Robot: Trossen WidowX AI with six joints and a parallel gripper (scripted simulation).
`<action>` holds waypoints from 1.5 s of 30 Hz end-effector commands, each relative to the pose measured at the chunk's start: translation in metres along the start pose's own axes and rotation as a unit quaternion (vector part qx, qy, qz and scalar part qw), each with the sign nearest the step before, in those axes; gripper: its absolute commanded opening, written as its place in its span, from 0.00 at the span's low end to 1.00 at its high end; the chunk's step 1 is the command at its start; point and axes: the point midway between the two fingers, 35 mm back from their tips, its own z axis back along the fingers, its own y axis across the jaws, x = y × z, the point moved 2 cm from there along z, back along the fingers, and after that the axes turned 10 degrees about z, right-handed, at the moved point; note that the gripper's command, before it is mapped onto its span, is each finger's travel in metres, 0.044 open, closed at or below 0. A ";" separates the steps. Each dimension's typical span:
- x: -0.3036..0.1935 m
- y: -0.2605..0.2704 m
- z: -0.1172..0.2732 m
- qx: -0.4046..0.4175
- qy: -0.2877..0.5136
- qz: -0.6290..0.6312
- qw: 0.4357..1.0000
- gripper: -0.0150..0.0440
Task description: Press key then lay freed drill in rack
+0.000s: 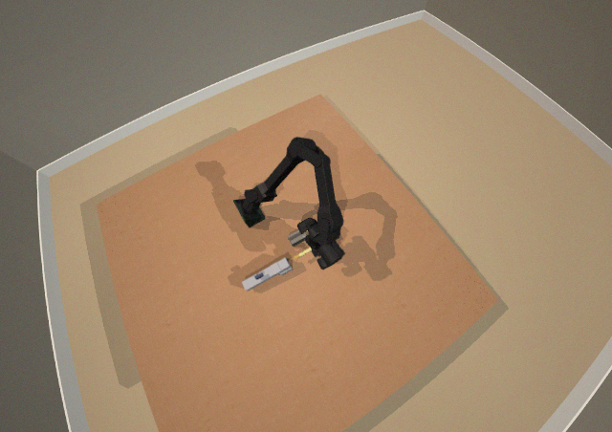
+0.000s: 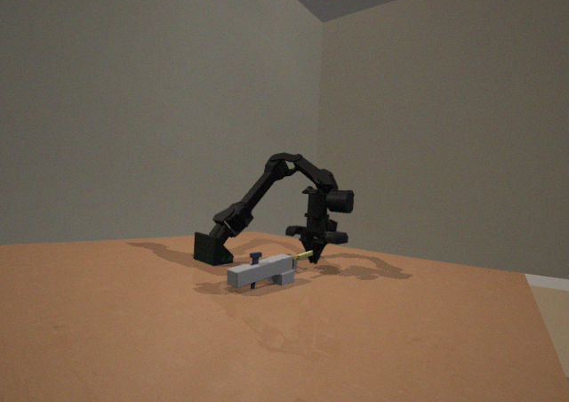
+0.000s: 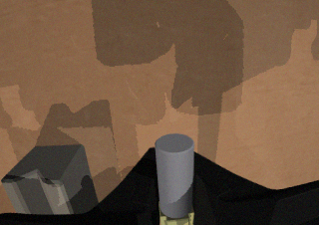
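The drill, with a yellow body (image 1: 302, 252) (image 2: 303, 254) (image 3: 174, 177) and a grey cylindrical end, is held roughly level. My gripper (image 2: 314, 259) (image 3: 166, 153) is shut on it; the fingers are mostly hidden in the top view. The drill points towards the end of the light grey socket block (image 1: 273, 270) (image 2: 266, 270); whether its tip is still inside I cannot tell. The dark blue key (image 1: 258, 275) (image 2: 255, 254) stands upright through the block, its head above the top and its foot showing below. The grey grooved rack (image 1: 297, 237) (image 3: 60, 162) stands beside the gripper.
The dark green arm base (image 1: 250, 213) (image 2: 210, 249) stands behind the block. The arm arches from it over the orange-brown table top (image 1: 296, 358) (image 2: 276, 351). The rack is close to the gripper, at the lower left of the wrist view. Arm shadows cross the table.
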 end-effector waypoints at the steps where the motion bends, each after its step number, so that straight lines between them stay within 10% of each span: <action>1: 0.000 0.000 0.003 -0.001 0.000 0.001 1.000 0.25; 45: -0.003 0.003 0.027 -0.001 0.000 0.000 1.000 0.25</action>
